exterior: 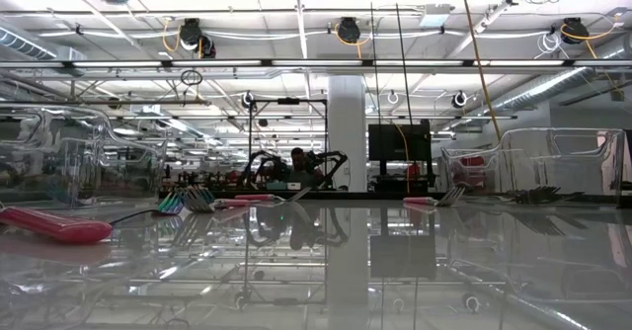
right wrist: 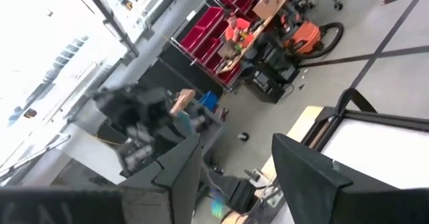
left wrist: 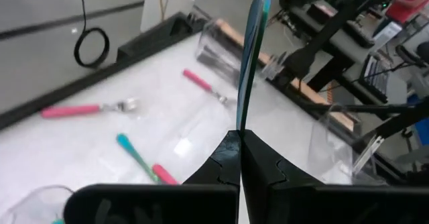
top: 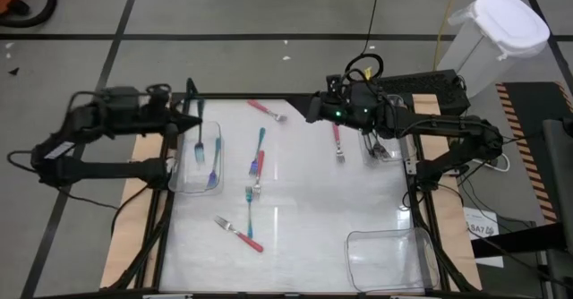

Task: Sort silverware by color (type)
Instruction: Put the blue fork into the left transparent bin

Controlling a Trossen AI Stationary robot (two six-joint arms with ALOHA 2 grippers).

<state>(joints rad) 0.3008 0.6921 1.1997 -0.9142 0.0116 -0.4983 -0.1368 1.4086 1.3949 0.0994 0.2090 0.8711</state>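
- Surface: my glossy white table (top: 304, 236), in a workshop with ceiling pipes and racks behind.
- Left gripper (left wrist: 239, 138): mine, raised over the clear rectangular plastic bin (top: 182, 181) at the table's left edge; fingers clamped tight on a slim teal-blue-handled fork (left wrist: 251, 56), handle pointing away from my wrist.
- Right gripper (right wrist: 231, 158): mine, held high at the table's far right side; fingers spread, nothing between them.
- In the left bin: one blue-handled fork (top: 213, 170).
- Loose on the table: pink-red-handled forks (top: 265, 109) and teal ones (top: 248, 211), scattered mid-table.
- Near right corner: second clear bin (top: 358, 245).
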